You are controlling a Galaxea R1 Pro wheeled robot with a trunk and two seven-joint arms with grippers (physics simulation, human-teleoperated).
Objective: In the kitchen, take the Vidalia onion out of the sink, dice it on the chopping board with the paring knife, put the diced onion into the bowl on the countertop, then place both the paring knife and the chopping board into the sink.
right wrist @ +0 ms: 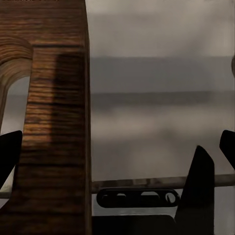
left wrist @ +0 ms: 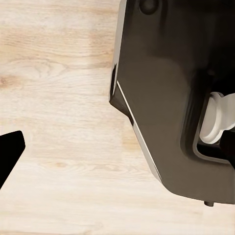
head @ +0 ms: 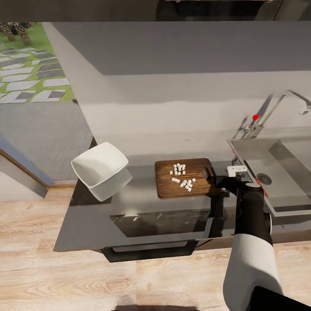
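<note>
The dark brown chopping board (head: 166, 183) lies on the glossy grey countertop (head: 90, 224), with several small white pieces of diced Vidalia onion (head: 181, 176) scattered on it. The white bowl (head: 100, 169) stands tilted to the board's left. My right gripper (head: 214, 179) is at the board's right end. In the right wrist view that gripper (right wrist: 117, 152) is open, and the board's handle end (right wrist: 58, 122) sits just inside one of its fingertips (right wrist: 9, 156). The grey sink (head: 255, 153) lies to the right. I cannot make out the paring knife. My left gripper (left wrist: 117, 147) hangs open over the wooden floor.
A chrome tap (head: 280, 101) with a red knob (head: 255, 116) stands behind the sink. A grey wall backs the counter. Light wooden floor (head: 65, 276) runs along the counter's front. The robot's dark base (left wrist: 166, 98) is close to the left gripper.
</note>
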